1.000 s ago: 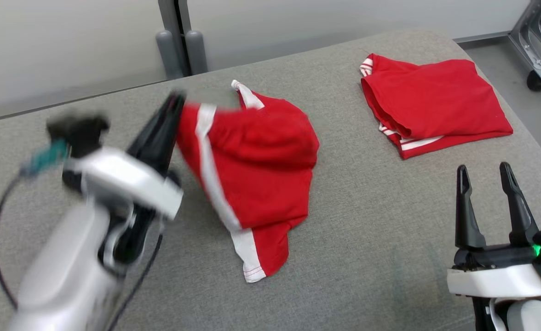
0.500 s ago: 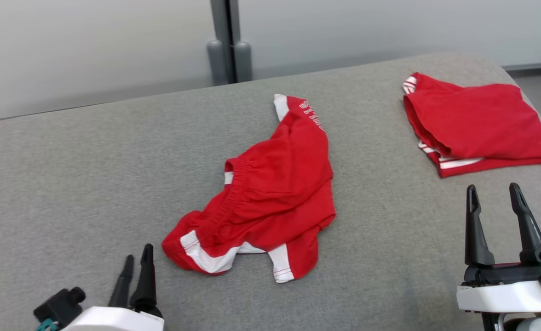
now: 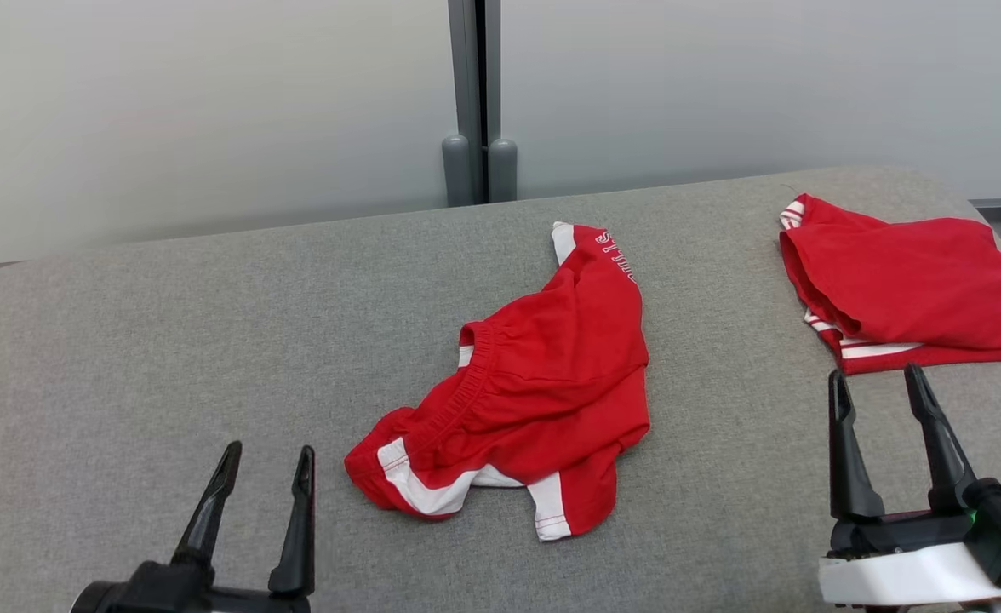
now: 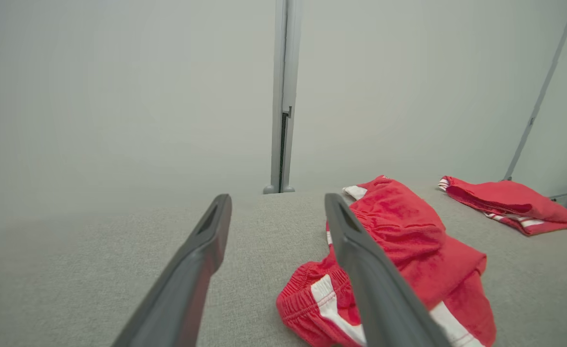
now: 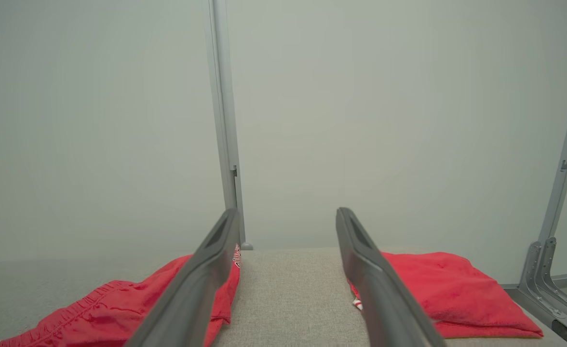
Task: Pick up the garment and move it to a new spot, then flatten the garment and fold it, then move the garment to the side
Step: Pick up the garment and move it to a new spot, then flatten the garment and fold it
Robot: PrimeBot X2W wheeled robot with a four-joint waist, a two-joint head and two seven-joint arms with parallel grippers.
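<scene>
The head camera looks down from above. Both wrist cameras sit low, facing the wall (image 3: 211, 111). All see the shorts (image 3: 543, 383).

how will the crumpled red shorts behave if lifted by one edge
Probably floppy: the crumpled red shorts lie in soft folds on the grey cushion, so they would likely drape and hang. They look thin, so likely light. Pushed, they would probably bunch up rather than slide.

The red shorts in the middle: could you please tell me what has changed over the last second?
The left gripper let go of the shorts and drew back to the lower left, fingers open. The shorts dropped into a crumpled heap on the grey cushion. The right gripper stayed open and empty; the folded red garment stayed put.
</scene>
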